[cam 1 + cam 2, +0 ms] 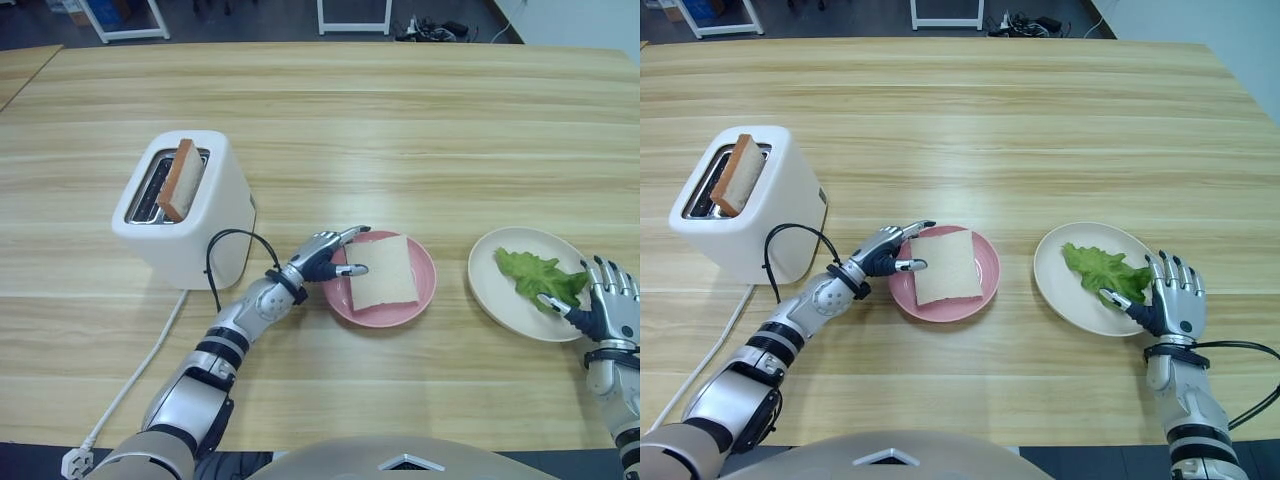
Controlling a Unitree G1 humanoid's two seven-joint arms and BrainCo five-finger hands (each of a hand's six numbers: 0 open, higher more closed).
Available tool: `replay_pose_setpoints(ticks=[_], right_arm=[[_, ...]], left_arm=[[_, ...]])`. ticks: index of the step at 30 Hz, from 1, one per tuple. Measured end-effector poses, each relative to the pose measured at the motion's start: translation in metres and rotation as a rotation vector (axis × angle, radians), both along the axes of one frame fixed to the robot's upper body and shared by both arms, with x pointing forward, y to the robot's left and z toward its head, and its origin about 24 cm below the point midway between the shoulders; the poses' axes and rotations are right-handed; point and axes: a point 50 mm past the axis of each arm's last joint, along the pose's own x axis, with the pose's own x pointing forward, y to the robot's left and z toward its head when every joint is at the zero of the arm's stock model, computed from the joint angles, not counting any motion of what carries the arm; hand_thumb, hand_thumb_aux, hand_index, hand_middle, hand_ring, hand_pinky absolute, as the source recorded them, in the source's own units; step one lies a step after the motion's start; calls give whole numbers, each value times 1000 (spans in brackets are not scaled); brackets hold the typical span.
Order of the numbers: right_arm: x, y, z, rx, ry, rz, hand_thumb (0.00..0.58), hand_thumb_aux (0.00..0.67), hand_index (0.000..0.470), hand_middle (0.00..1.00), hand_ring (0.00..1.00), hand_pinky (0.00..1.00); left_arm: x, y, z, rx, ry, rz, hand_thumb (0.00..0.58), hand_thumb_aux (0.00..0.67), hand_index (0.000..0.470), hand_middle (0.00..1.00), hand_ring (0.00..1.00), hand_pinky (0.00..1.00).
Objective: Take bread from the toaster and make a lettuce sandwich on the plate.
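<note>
A white toaster (185, 215) stands on the left with one bread slice (181, 178) sticking up from a slot. A second bread slice (383, 271) lies flat on the pink plate (412, 311) in the middle. My left hand (328, 255) rests at the plate's left rim, fingers open, touching the slice's left edge without gripping it. A lettuce leaf (538, 276) lies on the cream plate (500, 300) at the right. My right hand (1170, 300) sits at that plate's near right edge, fingers spread open, just beside the leaf.
My left arm's own black cable (225, 250) loops beside the forearm, and a white cable (130, 375) runs to a plug (75, 462) at the table's near edge. The wooden table (400, 130) stretches wide behind the plates.
</note>
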Motion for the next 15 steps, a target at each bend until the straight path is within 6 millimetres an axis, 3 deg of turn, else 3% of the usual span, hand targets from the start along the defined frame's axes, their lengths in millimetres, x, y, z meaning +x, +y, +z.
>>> replay_pose_setpoints(ticks=[1,2,3,4,5,9,15], right_arm=[[3,3,0,-11,12,13,0,0,0,0,0,0],[4,5,0,-14,25,21,66,39,28,0,0,0],[6,6,0,-18,42,34,374,271,190,0,0,0],[7,7,0,-22,57,38,574,604,424,0,0,0],[7,6,0,-31,75,42,580,670,470,0,0,0],[9,10,8,-47,64,61,580,670,470,0,0,0],[8,15,15,-50,51,80,580,670,470,0,0,0]], left_arm=[[-2,-1,2,2,-21,0,0,0,0,0,0,0],[-3,-1,5,5,-41,-2,0,0,0,0,0,0],[-4,0,10,7,-64,-6,0,0,0,0,0,0],[-6,0,13,5,-79,-4,0,0,0,0,0,0],[-8,0,17,-3,-100,-7,0,0,0,0,0,0],[-14,-4,30,-30,-151,-15,0,0,0,0,0,0],[-14,17,54,-82,-237,77,0,0,0,0,0,0]])
